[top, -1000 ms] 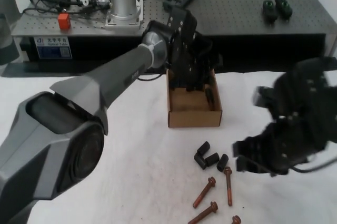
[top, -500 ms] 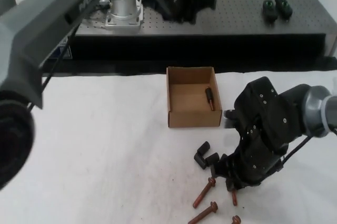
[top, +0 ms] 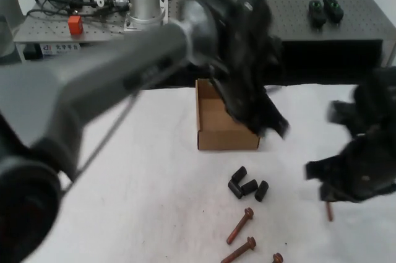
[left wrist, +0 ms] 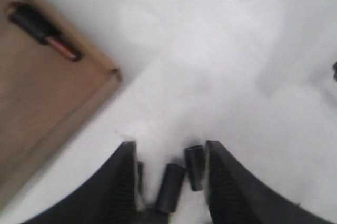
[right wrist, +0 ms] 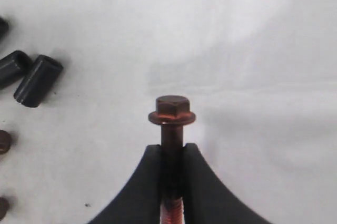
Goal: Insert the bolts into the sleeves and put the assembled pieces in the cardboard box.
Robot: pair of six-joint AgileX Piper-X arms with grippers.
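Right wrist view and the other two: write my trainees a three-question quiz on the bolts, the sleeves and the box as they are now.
1. True or false: the right gripper is shut on a copper-coloured hex-head bolt.
2. What lies in the brown cardboard box?
A. one black sleeve with a bolt in it
B. three loose bolts
C. a green cap
3. Fill in: the left gripper, above short black cylindrical sleeves, is ____ (open or shut).

Key: 1 true; 2 A; 3 open.
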